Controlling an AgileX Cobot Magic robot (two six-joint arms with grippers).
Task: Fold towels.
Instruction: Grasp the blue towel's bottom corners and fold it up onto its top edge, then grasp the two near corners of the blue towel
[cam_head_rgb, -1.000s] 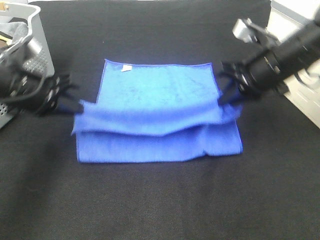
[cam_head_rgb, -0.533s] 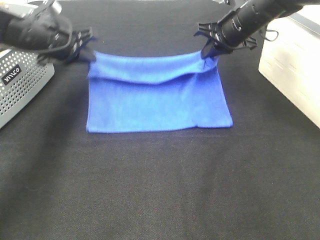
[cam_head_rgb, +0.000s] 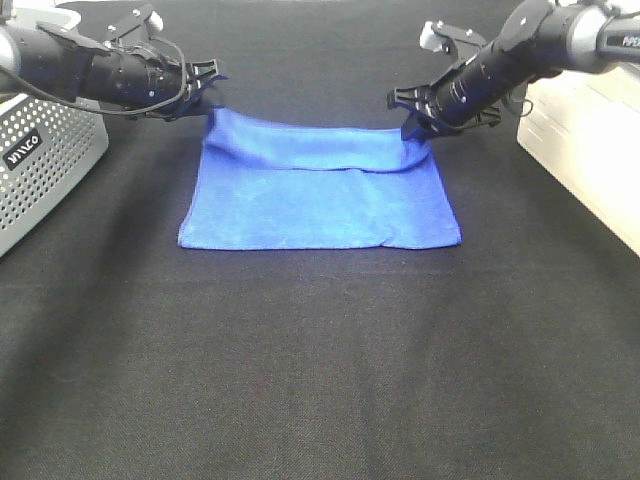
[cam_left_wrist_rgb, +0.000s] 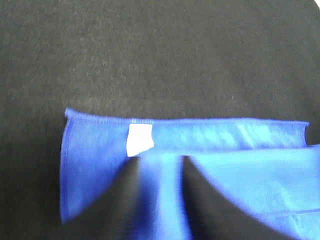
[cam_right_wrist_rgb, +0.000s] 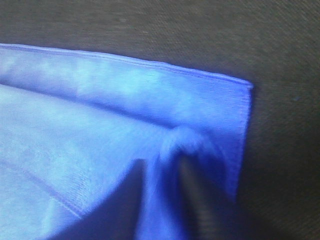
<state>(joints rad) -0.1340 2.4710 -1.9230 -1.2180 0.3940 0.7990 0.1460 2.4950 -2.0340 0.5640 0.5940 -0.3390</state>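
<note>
I read the left pincer (cam_head_rgb: 206, 96) as nearly closed, nipping the far left corner of the blue towel (cam_head_rgb: 320, 205). A ridge of cloth runs up between its fingers (cam_left_wrist_rgb: 117, 200). The right pincer (cam_head_rgb: 416, 122) is likewise nearly closed on the far right corner, with cloth bunched between its tips.

The towel lies on the black tabletop (cam_head_rgb: 320, 380), spanning from one pincer to the other and spreading out on their near side. Its far edge is doubled over into a low roll between them.

Outboard of the left pincer, close by, stands a grey perforated basket (cam_head_rgb: 60, 140). Outboard of the right pincer stands a white unit (cam_head_rgb: 585, 140). Neither touches the towel.

Just ahead of the left pincer's tips, a white label (cam_left_wrist_rgb: 139, 140) sits at the towel's hem, too blurred to read. The basket carries white lettering (cam_head_rgb: 22, 150), which I cannot read with certainty.
</note>
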